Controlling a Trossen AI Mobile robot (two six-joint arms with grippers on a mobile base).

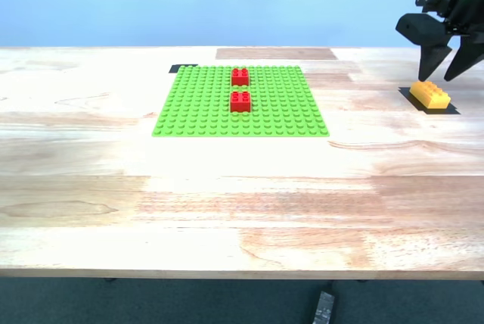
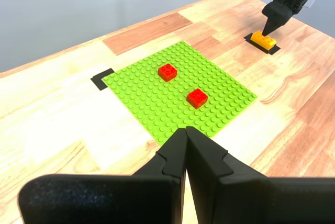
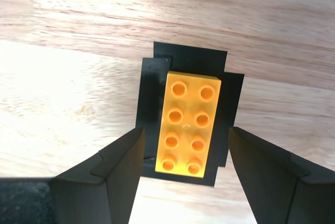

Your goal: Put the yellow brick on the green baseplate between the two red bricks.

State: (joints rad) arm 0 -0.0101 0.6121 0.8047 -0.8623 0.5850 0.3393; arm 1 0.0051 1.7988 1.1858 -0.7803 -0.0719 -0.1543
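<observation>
The yellow brick lies on a black tape patch at the exterior view's right. My second gripper is open, just above it, with a finger on each long side and a gap to the brick. The green baseplate lies mid-table with the two red bricks in a line, a small gap between them. My first gripper is shut and empty, well back from the baseplate. It is out of the exterior view. The first wrist view also shows both red bricks and the yellow brick.
A black tape patch lies under the yellow brick. Another black tape piece marks the baseplate's far corner. A darker wood patch lies behind the baseplate. A small dark object lies below the table's front edge.
</observation>
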